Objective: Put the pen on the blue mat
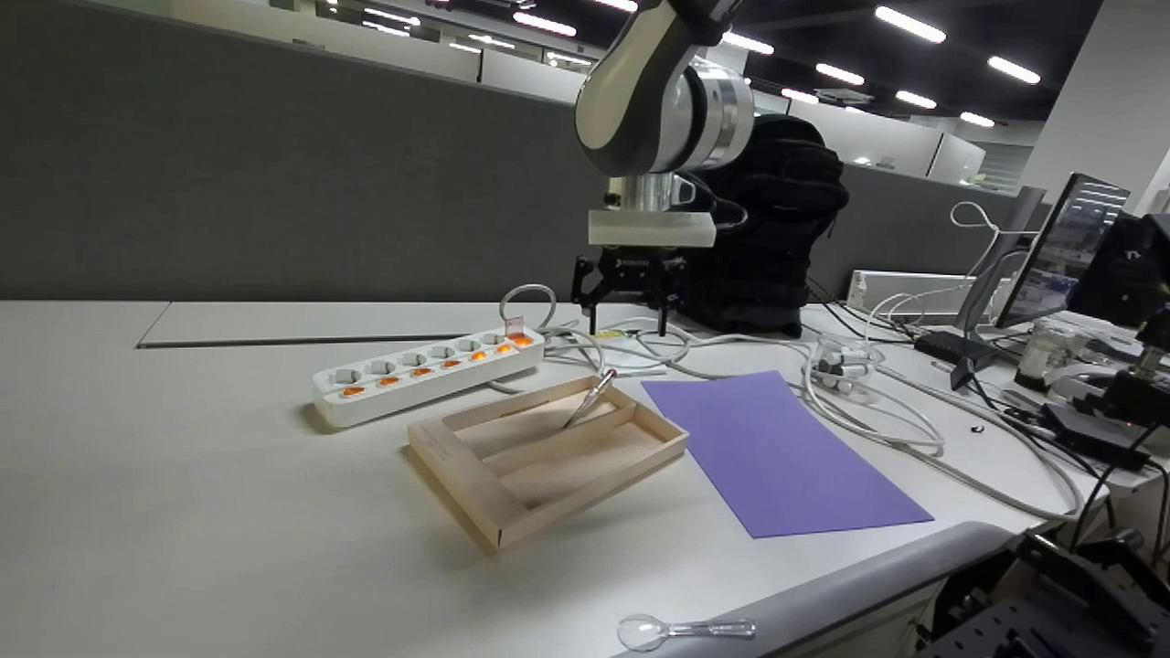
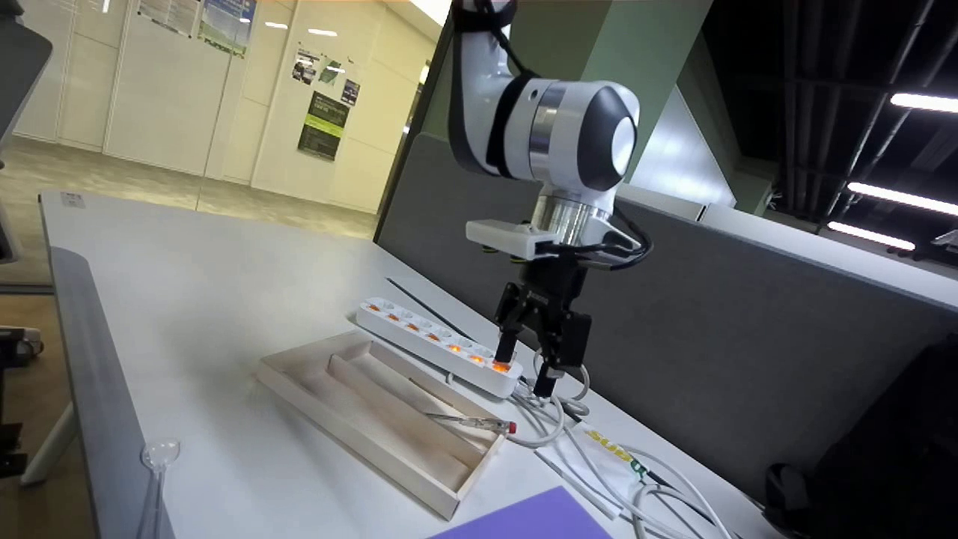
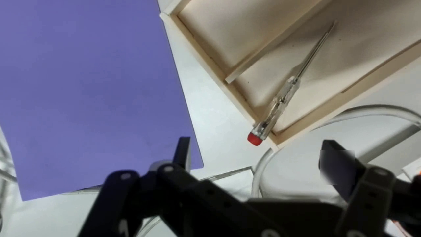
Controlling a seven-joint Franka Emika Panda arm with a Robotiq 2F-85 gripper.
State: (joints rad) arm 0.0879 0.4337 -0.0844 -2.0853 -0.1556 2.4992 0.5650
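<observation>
The pen (image 1: pixel 592 397) is a slim clear stick with a red end and a thin metal tip. It leans in the pale wooden tray, its red end resting over a corner rim; this shows in both exterior views (image 2: pixel 473 423) and the wrist view (image 3: pixel 281 100). The blue mat (image 1: pixel 786 457) lies flat beside the tray; it shows in the wrist view (image 3: pixel 88 92) and partly in an exterior view (image 2: pixel 535 520). My gripper (image 1: pixel 627 327) is open and empty, pointing down above the cables behind the tray, apart from the pen. Its fingers also show in the wrist view (image 3: pixel 256 148).
The wooden tray (image 1: pixel 585 498) has a divider and low walls. A white power strip (image 1: pixel 430 379) with lit orange switches stands behind it. White cables (image 1: pixel 658 343) lie below the gripper. A black backpack (image 1: pixel 768 219) stands by the grey partition (image 1: pixel 320 164). A clear spoon (image 1: pixel 686 631) lies near the front edge.
</observation>
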